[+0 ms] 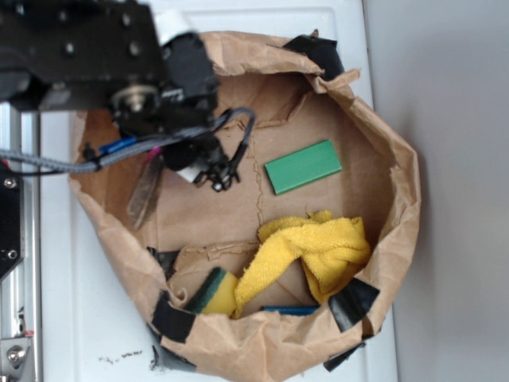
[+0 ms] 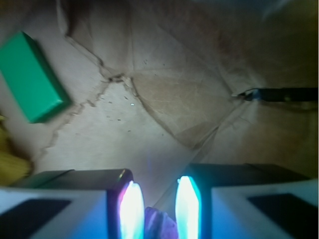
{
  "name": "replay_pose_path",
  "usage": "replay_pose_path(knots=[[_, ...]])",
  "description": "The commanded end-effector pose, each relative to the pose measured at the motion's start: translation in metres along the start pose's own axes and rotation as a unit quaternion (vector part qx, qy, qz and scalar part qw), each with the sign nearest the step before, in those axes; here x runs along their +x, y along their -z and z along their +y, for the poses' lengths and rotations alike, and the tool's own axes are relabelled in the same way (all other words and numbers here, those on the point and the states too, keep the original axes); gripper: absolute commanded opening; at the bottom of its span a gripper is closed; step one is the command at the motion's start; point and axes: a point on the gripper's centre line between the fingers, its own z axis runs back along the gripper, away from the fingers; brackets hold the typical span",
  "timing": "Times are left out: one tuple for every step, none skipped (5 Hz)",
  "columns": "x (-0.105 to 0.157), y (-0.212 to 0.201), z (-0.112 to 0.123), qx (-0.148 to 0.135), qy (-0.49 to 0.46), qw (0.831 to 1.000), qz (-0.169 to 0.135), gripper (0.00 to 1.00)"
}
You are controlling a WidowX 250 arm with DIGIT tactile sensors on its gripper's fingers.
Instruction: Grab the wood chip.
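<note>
The wood chip (image 1: pixel 145 193) is hanging at the left side of the crumpled brown paper bag (image 1: pixel 390 231), between the fingers of the gripper (image 1: pixel 213 171), which is hovering over the bag's left back part. In the wrist view the chip is showing between the fingertips, tinted purple; a dark thin object is poking in at the right edge, but I cannot tell what it is. The fingers (image 2: pixel 132 209) are standing slightly parted with the chip between them.

To do this step well, the arm probably needs to be keeping the fingers closed on the chip and lifting it clear of the bag. The sliver is thin, rough and tapered, so keeping a firm pinch seems necessary.

Further out, the smooth green rectangular block (image 1: pixel 303 166) is resting right of the gripper, well apart from the chip. A soft yellow cloth (image 1: pixel 318 251) is bunching near the bag's front, beside a green-and-yellow sponge (image 1: pixel 213 293). Black tape patches (image 1: pixel 351 305) are holding the rim.
</note>
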Motion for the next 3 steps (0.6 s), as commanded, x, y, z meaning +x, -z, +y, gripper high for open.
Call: replay_pose_path(knots=[[0.008, -0.039, -0.005, -0.021, -0.029, 0.999, -0.035, 0.0], [0.007, -0.048, -0.01, -0.03, -0.043, 0.998, -0.04, 0.0], [0.005, -0.051, -0.013, -0.035, -0.048, 0.997, -0.058, 0.0]])
